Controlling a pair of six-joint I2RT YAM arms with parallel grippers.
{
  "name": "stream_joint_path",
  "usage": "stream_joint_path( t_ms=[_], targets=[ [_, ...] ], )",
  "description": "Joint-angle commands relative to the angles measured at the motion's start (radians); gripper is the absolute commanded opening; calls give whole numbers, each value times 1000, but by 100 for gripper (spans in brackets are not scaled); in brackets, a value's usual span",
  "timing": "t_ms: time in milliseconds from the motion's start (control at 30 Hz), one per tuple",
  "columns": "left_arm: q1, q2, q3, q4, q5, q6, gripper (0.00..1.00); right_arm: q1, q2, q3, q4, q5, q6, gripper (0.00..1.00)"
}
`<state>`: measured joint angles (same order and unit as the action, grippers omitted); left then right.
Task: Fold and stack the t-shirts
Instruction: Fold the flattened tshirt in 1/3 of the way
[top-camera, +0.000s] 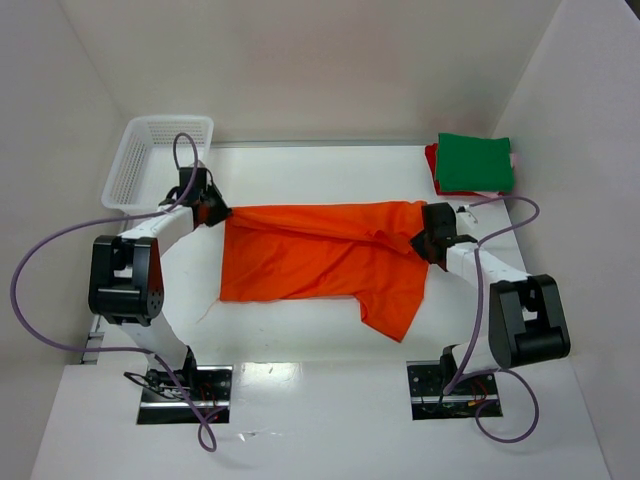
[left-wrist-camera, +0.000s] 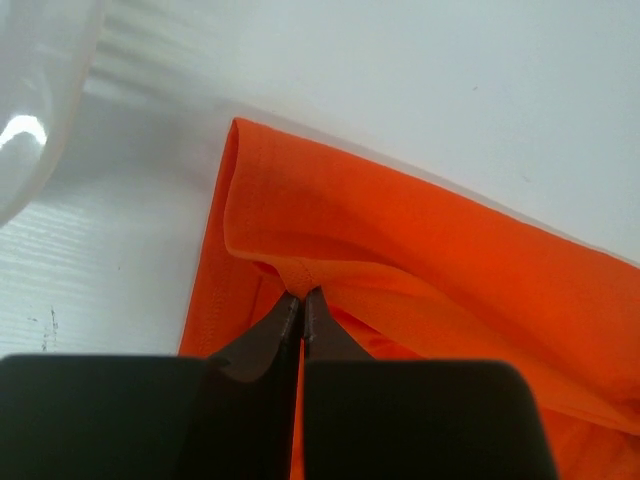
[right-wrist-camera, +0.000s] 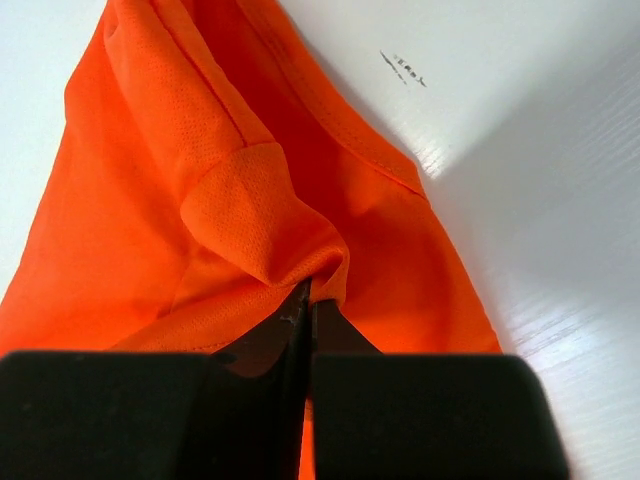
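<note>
A bright orange t-shirt (top-camera: 320, 260) lies stretched across the middle of the white table, one sleeve hanging toward the near right. My left gripper (top-camera: 214, 214) is shut on its left edge, and the cloth bunches at the fingertips (left-wrist-camera: 301, 296). My right gripper (top-camera: 428, 240) is shut on the right edge, a fold of the orange t-shirt (right-wrist-camera: 250, 220) pinched at the tips (right-wrist-camera: 311, 290). Folded t-shirts are stacked at the back right, a green one (top-camera: 476, 162) on top of a red one (top-camera: 433, 165), with a pale edge showing at the right.
A white mesh basket (top-camera: 158, 160) stands at the back left, just behind the left gripper. White walls close in on the table at the back and both sides. The arm bases (top-camera: 185, 385) are bolted at the near edge.
</note>
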<state>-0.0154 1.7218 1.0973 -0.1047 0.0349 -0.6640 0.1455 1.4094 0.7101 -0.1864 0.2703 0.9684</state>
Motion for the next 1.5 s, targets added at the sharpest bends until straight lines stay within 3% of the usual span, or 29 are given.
stream_joint_path(
  t_ms=[0, 367, 1167, 1467],
  targets=[
    [6, 7, 59, 26, -23, -10, 0, -14, 5, -8, 2, 12, 7, 3],
    [6, 35, 136, 17, -32, -9, 0, -14, 14, 14, 42, 12, -22, 3],
    [43, 237, 437, -1, -23, 9, 0, -86, 355, 574, 90, -71, -109, 0],
    [43, 312, 460, -1, -23, 18, 0, -104, 486, 600, 171, -92, -128, 0]
  ],
)
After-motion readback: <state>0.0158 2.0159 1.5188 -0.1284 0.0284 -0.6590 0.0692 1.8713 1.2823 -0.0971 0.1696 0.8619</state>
